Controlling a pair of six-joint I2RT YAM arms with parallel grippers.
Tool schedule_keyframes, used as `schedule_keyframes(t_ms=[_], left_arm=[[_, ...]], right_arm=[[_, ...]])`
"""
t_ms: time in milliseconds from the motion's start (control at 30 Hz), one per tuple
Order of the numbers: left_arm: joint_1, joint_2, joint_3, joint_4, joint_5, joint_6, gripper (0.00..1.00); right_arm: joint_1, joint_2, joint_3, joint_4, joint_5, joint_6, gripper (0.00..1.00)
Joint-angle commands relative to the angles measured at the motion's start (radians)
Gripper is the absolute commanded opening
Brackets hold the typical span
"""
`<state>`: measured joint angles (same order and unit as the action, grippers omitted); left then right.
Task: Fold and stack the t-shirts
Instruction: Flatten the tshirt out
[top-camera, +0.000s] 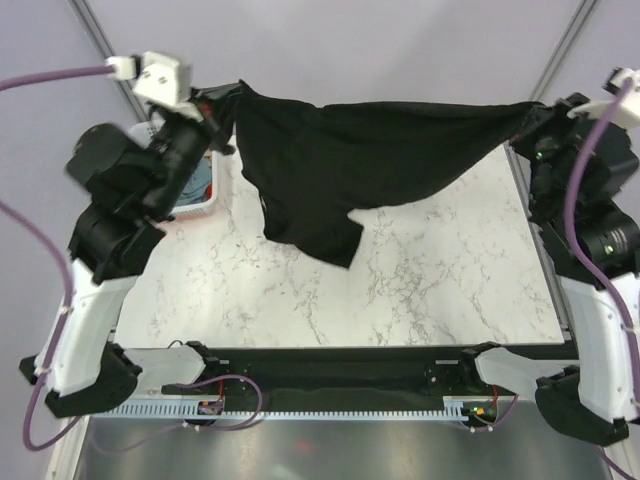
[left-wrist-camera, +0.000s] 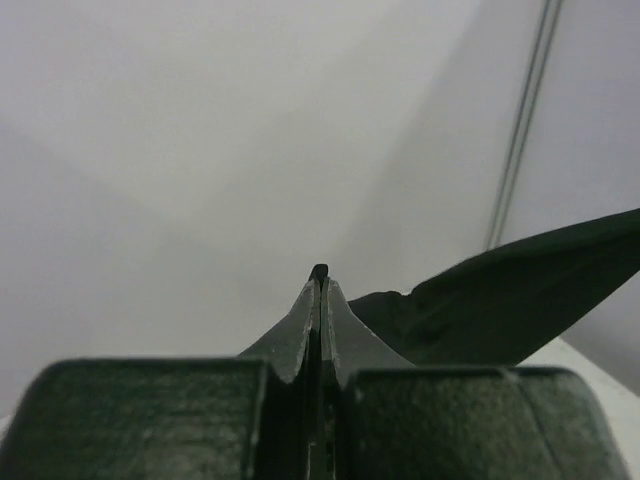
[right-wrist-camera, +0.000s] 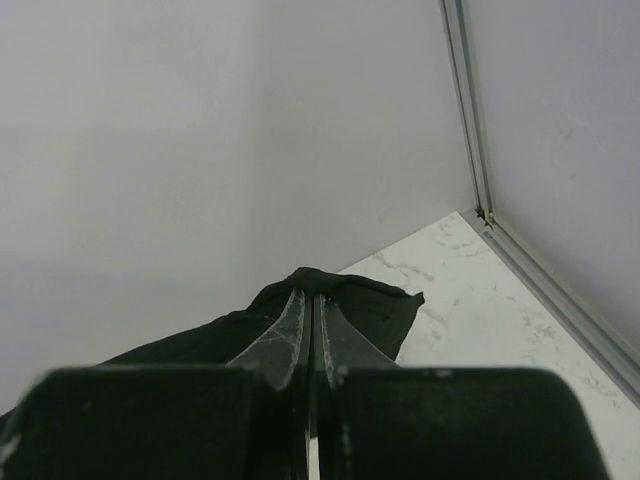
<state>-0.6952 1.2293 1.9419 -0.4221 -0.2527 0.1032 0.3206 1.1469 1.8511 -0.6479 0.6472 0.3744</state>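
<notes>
A plain black t-shirt (top-camera: 370, 155) hangs stretched in the air across the far side of the marble table (top-camera: 400, 290), its loose lower part drooping toward the table middle. My left gripper (top-camera: 222, 112) is shut on its left end, high at the far left. My right gripper (top-camera: 527, 122) is shut on its right end at the far right. In the left wrist view the fingertips (left-wrist-camera: 320, 283) pinch a sliver of black cloth, and the t-shirt (left-wrist-camera: 510, 300) trails off to the right. In the right wrist view the black t-shirt (right-wrist-camera: 355, 300) bunches around the closed fingertips (right-wrist-camera: 311, 305).
A white slotted basket (top-camera: 195, 195) with blue fabric inside stands at the far left of the table, partly hidden behind my left arm. Grey walls with metal frame posts (top-camera: 560, 45) rise behind the table. The arm bases sit along the near edge.
</notes>
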Motion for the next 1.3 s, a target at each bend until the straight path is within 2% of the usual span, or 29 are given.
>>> schedule_keyframes(t_ms=[0,167,233,300,400,567,767,867,900,1000,1067,1133,1167,1267], left_arm=[[0.002,-0.152,-0.076,0.078,0.131,-0.057,0.02],[0.002,-0.382,-0.214,0.094,0.248,-0.164,0.02],[0.002,-0.421,-0.23,0.098,0.318,-0.201,0.02],[0.005,-0.464,-0.218,0.095,0.317,-0.209,0.02],[0.003,-0.499,-0.204,0.095,0.314,-0.214,0.02],[0.003,-0.475,-0.156,0.089,0.406,-0.226,0.02],[0.005,-0.39,-0.141,0.059,0.345,-0.116,0.02],[0.003,-0.303,-0.182,0.049,0.259,-0.005,0.02],[0.003,-0.275,-0.202,0.049,0.207,0.051,0.02],[0.011,-0.156,-0.268,0.046,0.144,0.131,0.02],[0.048,-0.078,-0.309,0.049,0.188,0.141,0.02],[0.164,-0.013,-0.327,0.068,0.298,0.104,0.02],[0.251,0.066,-0.345,0.081,0.355,0.069,0.02],[0.342,0.211,-0.377,0.153,0.418,0.046,0.02]], right_arm=[[-0.003,-0.127,0.017,-0.022,-0.023,0.029,0.0],[-0.003,-0.3,-0.033,-0.067,-0.118,0.092,0.0],[-0.002,-0.338,-0.049,-0.076,-0.178,0.112,0.0],[-0.002,-0.381,-0.056,-0.091,-0.207,0.133,0.0],[-0.003,-0.432,-0.075,-0.099,-0.19,0.158,0.0],[-0.003,-0.432,-0.04,-0.075,-0.185,0.155,0.0],[-0.003,-0.32,0.054,-0.076,-0.164,0.11,0.0],[-0.003,-0.273,-0.034,-0.043,-0.054,0.089,0.0],[-0.002,-0.265,-0.131,-0.023,-0.034,0.089,0.0],[-0.002,-0.219,-0.298,0.077,-0.038,0.089,0.0],[-0.003,-0.164,-0.373,0.161,-0.035,0.078,0.0],[-0.002,-0.092,-0.511,0.252,0.006,0.075,0.0],[-0.006,-0.06,-0.574,0.342,0.011,0.074,0.0],[-0.034,0.118,-0.605,0.474,-0.021,0.087,0.0]])
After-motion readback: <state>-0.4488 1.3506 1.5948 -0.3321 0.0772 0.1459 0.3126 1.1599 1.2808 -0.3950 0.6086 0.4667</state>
